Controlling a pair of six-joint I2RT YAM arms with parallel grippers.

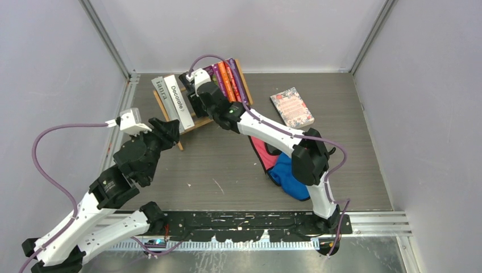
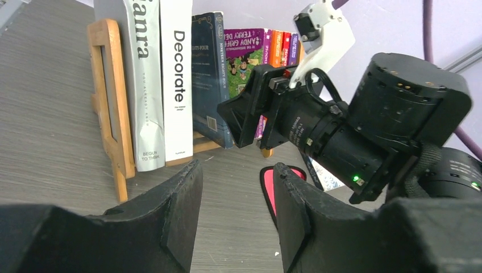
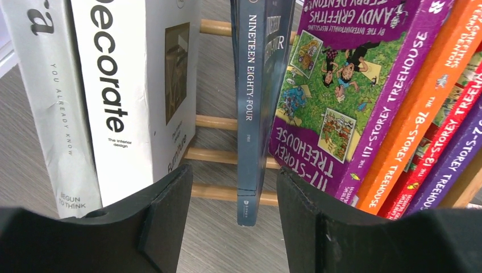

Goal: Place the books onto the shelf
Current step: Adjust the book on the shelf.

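The light-wood shelf (image 1: pixel 170 120) stands at the back left. On it stand a grey book (image 1: pixel 161 91), the white "Decorate" (image 1: pixel 177 102), a dark blue book (image 3: pixel 253 102), then purple (image 3: pixel 341 85) and orange (image 3: pixel 415 114) paperbacks leaning right. My right gripper (image 3: pixel 234 193) is open, a finger on each side of the dark book's lower spine, with a gap on both sides. My left gripper (image 2: pixel 237 187) is open and empty, high over the table in front of the shelf's left end piece (image 2: pixel 108 96). A pink-floral book (image 1: pixel 291 107) lies flat at the right.
A red cloth (image 1: pixel 262 152) and a blue cloth (image 1: pixel 287 176) lie under the right arm's elbow. The right arm's wrist (image 2: pixel 341 131) fills the right side of the left wrist view. Grey walls close in the table on three sides.
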